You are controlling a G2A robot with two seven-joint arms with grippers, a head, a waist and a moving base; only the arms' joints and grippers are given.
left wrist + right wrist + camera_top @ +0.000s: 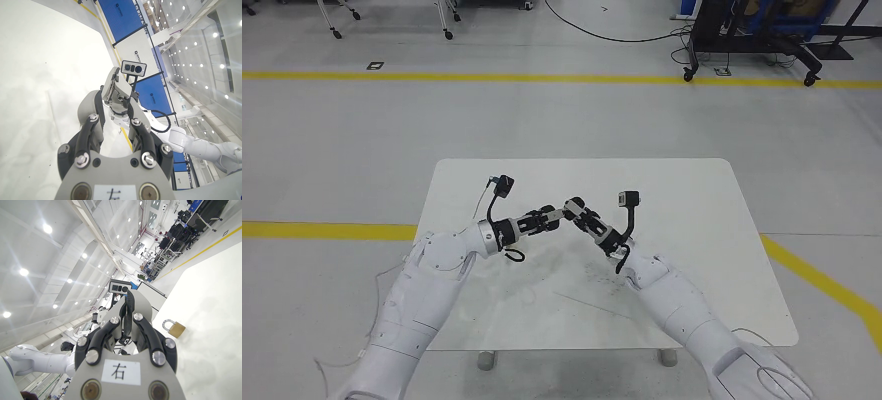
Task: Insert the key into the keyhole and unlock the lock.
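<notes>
A brass padlock with a silver shackle lies flat on the white table, beside and below my right gripper. That gripper is shut, its pads pressed together. From the left wrist view, a thin metal piece, seemingly the key, shows in the seam of the right gripper. My left gripper is open, its fingers straddling the right gripper's tip. Both grippers meet tip to tip above the table's middle: the left gripper and the right gripper. The padlock is hidden under them there.
The white table is bare around the arms, with its rounded far edge close to a yellow floor line. Each wrist camera sticks up on a stalk beside the meeting point. Office furniture stands far off.
</notes>
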